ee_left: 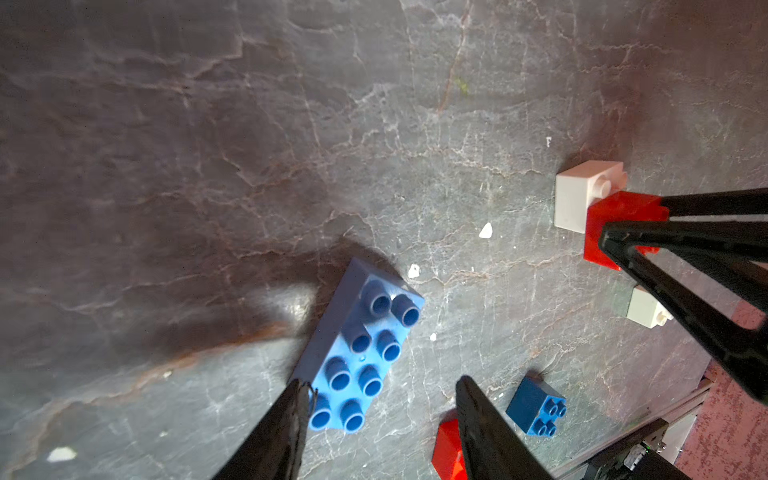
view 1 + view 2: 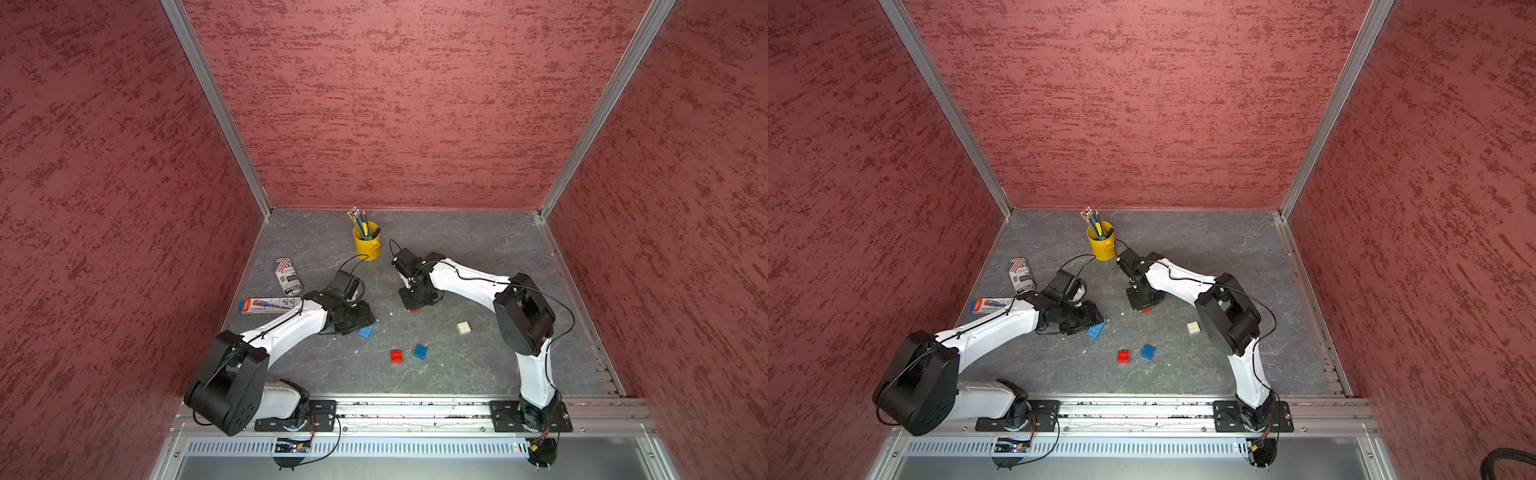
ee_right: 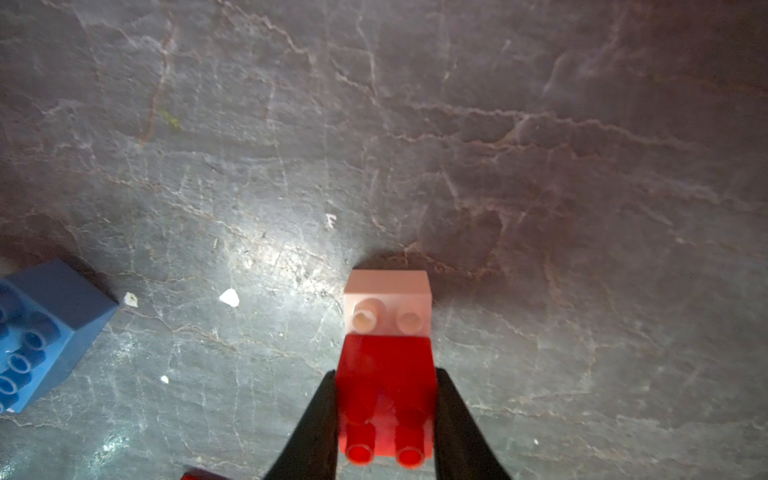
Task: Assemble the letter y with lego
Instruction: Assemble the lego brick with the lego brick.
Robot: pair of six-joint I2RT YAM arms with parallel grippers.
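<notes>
The long blue brick [image 1: 365, 345] lies flat, studs up, also seen in both top views [image 2: 365, 331] [image 2: 1096, 329]. My left gripper [image 1: 383, 387] is open just over its near end, with one finger [image 1: 297, 415] beside the brick's edge. My right gripper [image 3: 385, 374] is shut on a red square brick [image 3: 386, 395]. That brick overlaps half of a white brick [image 3: 388, 303], two of whose studs show. Loose on the table lie a second red square [image 2: 396, 356], the small blue square [image 2: 421, 351] and another white square [image 2: 464, 328].
A yellow pencil cup [image 2: 367, 243] stands at the back, close behind the right wrist. A printed can [image 2: 286, 276] and a flat pen packet [image 2: 270, 305] lie at the left, behind the left arm. Red walls enclose three sides.
</notes>
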